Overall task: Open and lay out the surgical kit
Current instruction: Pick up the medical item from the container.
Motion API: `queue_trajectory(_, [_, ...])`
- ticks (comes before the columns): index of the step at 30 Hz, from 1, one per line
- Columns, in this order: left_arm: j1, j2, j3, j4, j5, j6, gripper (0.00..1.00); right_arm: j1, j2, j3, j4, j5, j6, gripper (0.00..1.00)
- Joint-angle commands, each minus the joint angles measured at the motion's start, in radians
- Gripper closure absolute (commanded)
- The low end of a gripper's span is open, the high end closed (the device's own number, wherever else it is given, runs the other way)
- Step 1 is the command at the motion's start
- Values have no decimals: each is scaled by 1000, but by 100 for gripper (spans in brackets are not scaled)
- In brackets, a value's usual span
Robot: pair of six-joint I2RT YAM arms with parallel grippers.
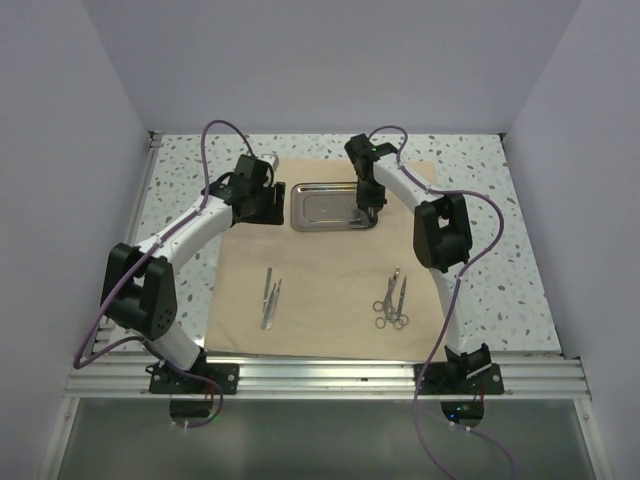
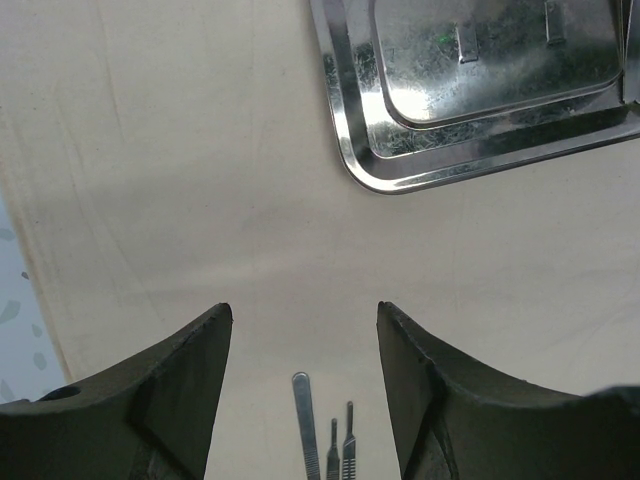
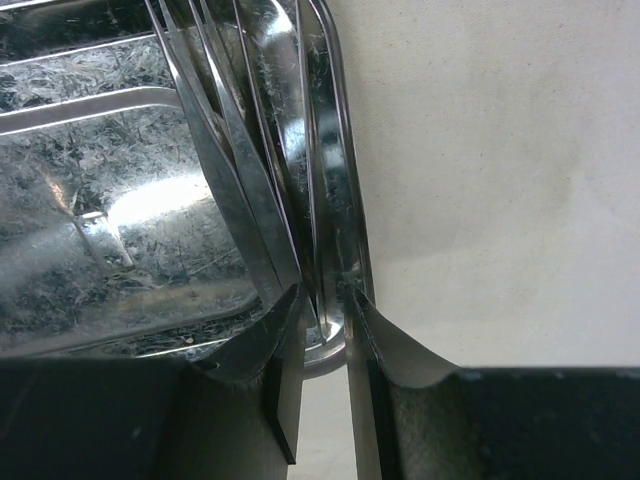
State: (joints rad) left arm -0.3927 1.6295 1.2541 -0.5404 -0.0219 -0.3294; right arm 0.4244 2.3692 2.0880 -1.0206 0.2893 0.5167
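Nearest, just past the arm bases: cloth (image 1: 320,270), spread flat over the speckled table (image 1: 180,190).

On the cloth's near left part: slim tools (image 1: 270,298), side by side, lengthwise near to far, just beside each other. In the left wrist view, three thin steel handles (image 2: 305,425), low in the picture between the fingers (image 2: 180,380), resting on bare cloth (image 2: 200,200).

On the near right part, well apart from those: ringed tools (image 1: 392,300), a small cluster with finger rings toward the near side and tips toward the far side, touching or overlapping. Which is scissors and which forceps: cannot tell.

Farther, on the left: left gripper (image 1: 262,200), above the cloth just left of the tray. Seen from its own wrist, left gripper (image 2: 305,320) spread wide, holding nothing, only cloth and the slim tools below the gap.

Far middle of the cloth: tray (image 1: 325,205), right way up, shiny, long side running left to right. One corner of it at upper right in the left wrist view (image 2: 365,170).

At the tray's right end: right gripper (image 1: 370,212), pointing down. From its wrist, right gripper (image 3: 322,300) drawn narrow, both fingertips over the tray (image 3: 120,200), just inside the right rim (image 3: 340,180). Along that rim, inside: steel strips (image 3: 235,160), thin, converging toward the gap, hard to separate from reflections. Pinched or merely close: cannot tell.
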Motion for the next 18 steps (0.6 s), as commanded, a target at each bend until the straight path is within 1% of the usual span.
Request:
queue_trajectory(1, [9, 6, 18, 17, -12, 12, 36, -3, -1, 0, 19, -24, 17, 74])
queue_trajectory(5, [9, 10, 19, 14, -13, 12, 37, -4, 4, -14, 43, -47, 19, 75])
queue_trajectory(12, [9, 18, 33, 5, -16, 12, 36, -4, 22, -39, 53, -44, 14, 75])
queue_trajectory(14, [9, 20, 39, 0, -23, 15, 36, -4, 28, -46, 53, -42, 11, 78])
queue_trajectory(16, [9, 21, 41, -4, -27, 18, 36, -6, 38, -52, 50, -44, 11, 86])
queue_trajectory(17, [9, 21, 44, -7, -30, 18, 37, -7, 41, -58, 51, -45, 9, 92])
queue_trajectory(18, [9, 21, 45, -7, -32, 20, 36, -7, 42, -60, 47, -47, 9, 95])
